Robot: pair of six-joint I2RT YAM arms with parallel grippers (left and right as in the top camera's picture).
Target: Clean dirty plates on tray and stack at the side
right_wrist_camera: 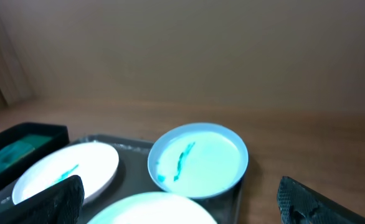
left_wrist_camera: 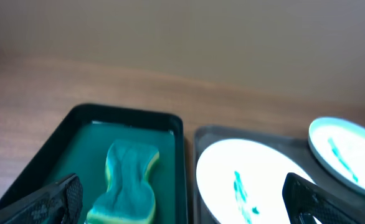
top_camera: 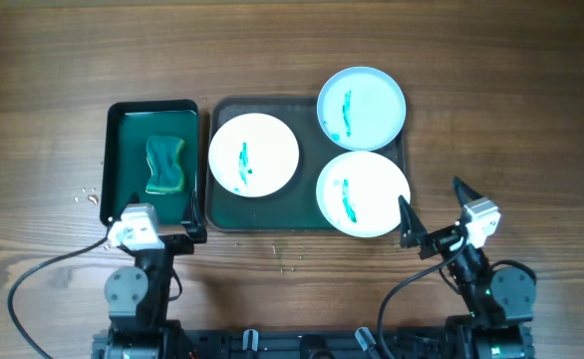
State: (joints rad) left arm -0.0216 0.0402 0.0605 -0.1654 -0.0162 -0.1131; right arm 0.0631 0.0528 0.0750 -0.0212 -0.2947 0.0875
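Note:
Three round plates with teal smears lie on the large dark tray (top_camera: 312, 217): a white one at left (top_camera: 253, 153), a pale blue one at back right (top_camera: 362, 107), and a white one at front right (top_camera: 363, 193). My left gripper (top_camera: 162, 237) is open and empty, near the front edge of the small tray. My right gripper (top_camera: 437, 214) is open and empty, just right of the front right plate. In the left wrist view the left plate (left_wrist_camera: 251, 180) shows between the fingers (left_wrist_camera: 182, 202). In the right wrist view the pale blue plate (right_wrist_camera: 198, 160) lies ahead of the open fingers (right_wrist_camera: 179, 199).
A smaller black-rimmed green tray (top_camera: 123, 160) stands left of the large tray and holds a green wavy sponge (top_camera: 166, 165), also in the left wrist view (left_wrist_camera: 127, 183). Small drops (top_camera: 85, 195) lie on the wooden table (top_camera: 53, 60) to its left.

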